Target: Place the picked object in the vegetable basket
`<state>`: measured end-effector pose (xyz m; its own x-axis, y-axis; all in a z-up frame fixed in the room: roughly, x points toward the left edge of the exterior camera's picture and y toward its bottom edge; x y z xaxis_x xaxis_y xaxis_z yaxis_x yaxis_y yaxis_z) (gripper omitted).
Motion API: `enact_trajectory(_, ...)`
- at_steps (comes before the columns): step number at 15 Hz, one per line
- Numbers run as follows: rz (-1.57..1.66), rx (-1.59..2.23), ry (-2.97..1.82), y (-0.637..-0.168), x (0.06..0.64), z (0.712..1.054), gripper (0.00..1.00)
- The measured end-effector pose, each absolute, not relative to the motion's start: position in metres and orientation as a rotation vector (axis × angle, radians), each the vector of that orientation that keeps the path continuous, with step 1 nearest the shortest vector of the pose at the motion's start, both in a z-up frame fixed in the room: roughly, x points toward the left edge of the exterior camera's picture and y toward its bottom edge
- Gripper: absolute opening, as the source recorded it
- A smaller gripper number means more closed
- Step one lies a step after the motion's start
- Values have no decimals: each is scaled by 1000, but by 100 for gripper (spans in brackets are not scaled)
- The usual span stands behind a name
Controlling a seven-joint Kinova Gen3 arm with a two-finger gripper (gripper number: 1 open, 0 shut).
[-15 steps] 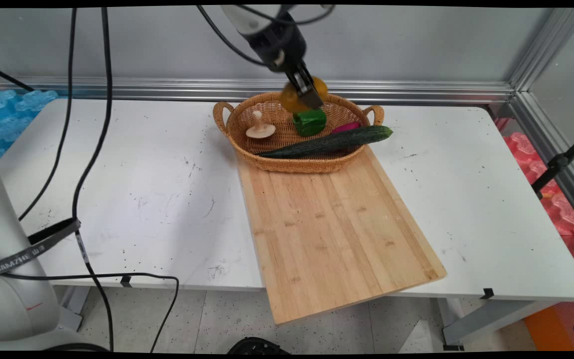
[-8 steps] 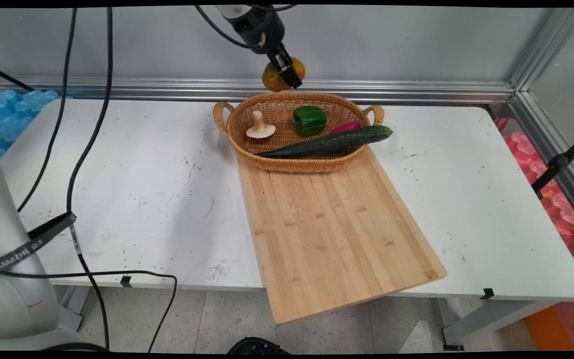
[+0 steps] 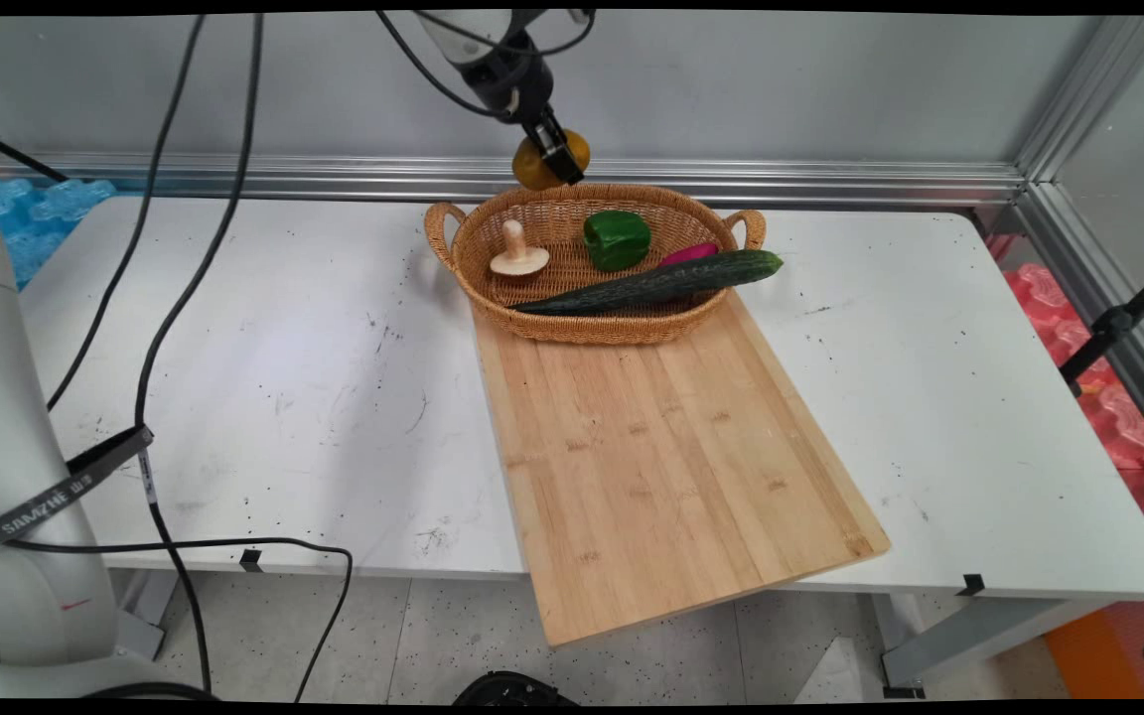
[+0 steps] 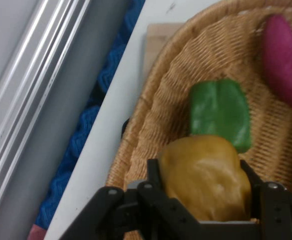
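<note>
My gripper [image 3: 554,159] [image 4: 203,192] is shut on a yellow-orange bell pepper [image 3: 532,169] [image 4: 204,177], held in the air above the far rim of a wicker basket [image 3: 493,303] [image 4: 150,100]. Inside the basket lie a green bell pepper [image 3: 617,239] [image 4: 219,114], a mushroom [image 3: 517,254], a magenta sweet potato [image 3: 691,252] [image 4: 285,62], and a long cucumber [image 3: 651,283] whose tip pokes over the right rim.
A wooden cutting board [image 3: 661,457] reaches from under the basket to past the table's near edge. Black cables [image 3: 170,298] hang at the left. An aluminium rail [image 3: 781,184] runs along the far edge of the table.
The gripper has moved the yellow pepper down and to the left, and now holds it over the far rim.
</note>
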<state>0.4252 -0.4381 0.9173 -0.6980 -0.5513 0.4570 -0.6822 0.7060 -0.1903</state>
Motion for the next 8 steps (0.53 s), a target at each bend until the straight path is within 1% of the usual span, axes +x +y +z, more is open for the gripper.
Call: enact_trajectory(8, 426, 944, -2597, -473, 443, 855, 0)
